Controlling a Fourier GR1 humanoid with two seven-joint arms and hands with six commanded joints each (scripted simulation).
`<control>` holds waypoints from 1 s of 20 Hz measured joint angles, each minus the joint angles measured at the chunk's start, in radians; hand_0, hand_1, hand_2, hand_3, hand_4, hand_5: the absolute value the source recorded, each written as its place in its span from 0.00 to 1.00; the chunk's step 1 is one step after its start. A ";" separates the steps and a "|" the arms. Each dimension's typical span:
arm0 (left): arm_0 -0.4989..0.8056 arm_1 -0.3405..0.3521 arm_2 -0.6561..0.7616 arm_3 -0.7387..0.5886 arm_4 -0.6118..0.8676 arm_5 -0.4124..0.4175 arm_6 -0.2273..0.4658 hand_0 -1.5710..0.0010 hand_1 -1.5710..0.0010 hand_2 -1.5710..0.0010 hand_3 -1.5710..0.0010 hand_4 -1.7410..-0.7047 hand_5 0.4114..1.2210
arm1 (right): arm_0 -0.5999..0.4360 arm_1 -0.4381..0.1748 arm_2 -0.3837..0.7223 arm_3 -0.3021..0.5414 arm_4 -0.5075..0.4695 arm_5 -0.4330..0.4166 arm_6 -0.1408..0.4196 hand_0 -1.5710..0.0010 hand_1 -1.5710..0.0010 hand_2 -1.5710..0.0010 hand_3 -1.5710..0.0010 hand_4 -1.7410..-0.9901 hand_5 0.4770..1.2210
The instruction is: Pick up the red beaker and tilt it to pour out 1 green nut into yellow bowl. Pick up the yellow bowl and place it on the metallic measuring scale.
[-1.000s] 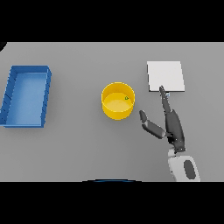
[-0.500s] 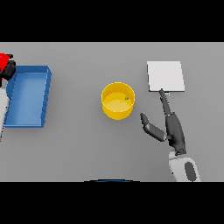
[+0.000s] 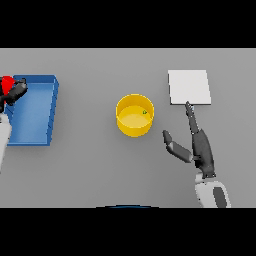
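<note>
One yellow bowl [image 3: 134,116], round, smooth-walled, sits mid-table with one small green nut [image 3: 144,112] inside near its right wall. One flat pale square, the measuring scale [image 3: 189,87], lies to its right, apart from it. One blue rectangular tray [image 3: 34,110] at left. My right hand [image 3: 200,146] rests in front of the scale, fingers straight, thumb spread, holding nothing. My left hand [image 3: 15,92], at the tray's far-left corner, curls round the red beaker [image 3: 6,84].
</note>
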State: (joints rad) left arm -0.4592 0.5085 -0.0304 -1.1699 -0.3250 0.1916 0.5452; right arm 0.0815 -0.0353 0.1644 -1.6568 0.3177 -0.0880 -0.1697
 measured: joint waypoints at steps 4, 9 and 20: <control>0.033 0.003 -0.011 -0.034 0.015 -0.036 0.014 0.51 0.59 0.58 0.61 0.79 0.33 | -0.004 0.001 -0.001 0.003 0.000 -0.001 0.003 1.00 1.00 1.00 1.00 0.98 0.21; 0.023 0.016 -0.053 0.011 -0.008 -0.096 -0.016 0.84 0.87 0.86 0.87 0.90 0.30 | -0.004 0.005 0.007 -0.004 0.006 -0.001 0.004 1.00 1.00 1.00 1.00 0.97 0.22; 0.023 0.013 -0.049 0.010 -0.009 -0.066 -0.111 0.99 0.99 0.99 0.99 0.97 0.32 | -0.220 -0.228 0.097 0.047 0.174 0.202 0.123 1.00 1.00 1.00 1.00 0.82 0.26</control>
State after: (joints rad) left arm -0.4366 0.5215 -0.0792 -1.1603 -0.3341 0.1254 0.4339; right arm -0.1387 -0.2634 0.2612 -1.6096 0.4915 0.1137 -0.0467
